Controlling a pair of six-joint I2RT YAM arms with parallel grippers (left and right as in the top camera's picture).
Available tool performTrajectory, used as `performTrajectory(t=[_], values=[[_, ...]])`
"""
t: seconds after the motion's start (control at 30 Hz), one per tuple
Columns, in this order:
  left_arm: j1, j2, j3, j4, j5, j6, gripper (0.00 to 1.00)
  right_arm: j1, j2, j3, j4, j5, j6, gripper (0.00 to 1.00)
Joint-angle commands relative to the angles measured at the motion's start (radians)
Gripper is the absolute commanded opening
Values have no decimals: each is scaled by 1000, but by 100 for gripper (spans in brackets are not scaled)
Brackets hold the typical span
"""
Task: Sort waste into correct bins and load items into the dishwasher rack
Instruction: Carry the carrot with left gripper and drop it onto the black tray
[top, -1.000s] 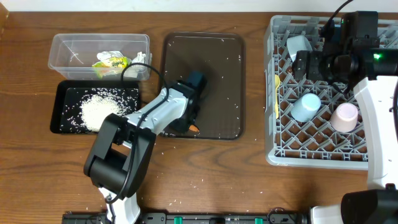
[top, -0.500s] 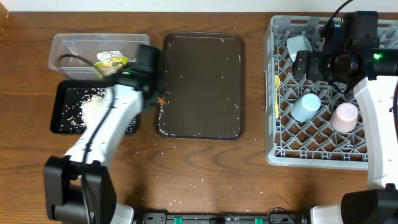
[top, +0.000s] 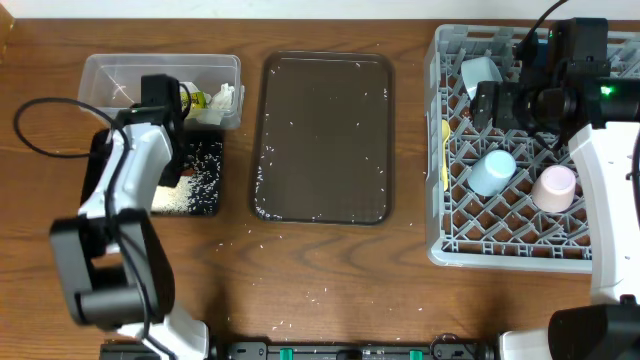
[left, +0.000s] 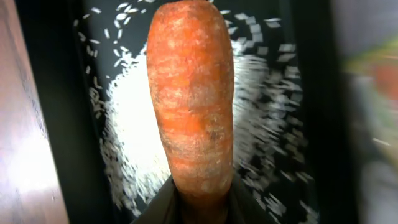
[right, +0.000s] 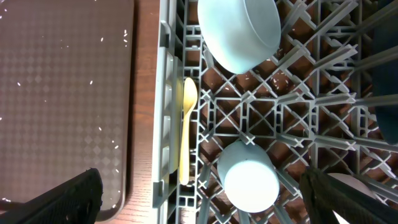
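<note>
My left gripper (top: 163, 112) is shut on the small orange carrot (left: 189, 99) and holds it over the black tray (top: 213, 150), above a heap of white rice (left: 134, 137). The clear tub (top: 100, 75) behind it holds the yellow-green wrapper (top: 196, 98) and white paper (top: 223, 96). My right gripper (top: 500, 105) hangs open and empty over the grey rack (top: 437, 215). The rack holds the light blue bowl (right: 239, 31), the small light blue cup (right: 250, 180), the pink cup (top: 553, 187) and the yellow spoon (right: 186, 130). The dark blue plate is mostly hidden under the right arm.
The dark brown serving tray (top: 325, 140) lies between the bins and the rack, with rice grains scattered on it. Loose grains (top: 320, 295) also lie on the wooden table in front of it.
My left gripper has carried the carrot from the front of the brown serving tray leftward, to over the black tray. The right arm has not moved.
</note>
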Motion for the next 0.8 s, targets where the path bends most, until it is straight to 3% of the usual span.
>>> performTrajectory(t=[0.0, 0.13, 0.27, 0.47, 0.63, 0.7, 0.77], values=[[15, 66, -16, -3, -34, -19, 16, -6, -5, 11, 0, 7, 5, 99], [18, 114, -16, -2, -33, -23, 18, -6, -5, 11, -1, 7, 5, 99], [18, 114, -16, -2, -34, -23, 47, -6, -5, 6, 3, 7, 5, 99], [18, 84, -6, -1, -34, 0, 58, -6, -3, 6, 15, 7, 5, 99], [18, -27, 42, -35, -19, 164, 62, -6, -3, 6, 17, 7, 5, 99], [18, -101, 56, -48, 10, 254, 73, -6, -4, 6, 11, 6, 5, 98], [15, -189, 57, -51, 61, 346, 85, -6, -12, 6, 6, 6, 5, 89]])
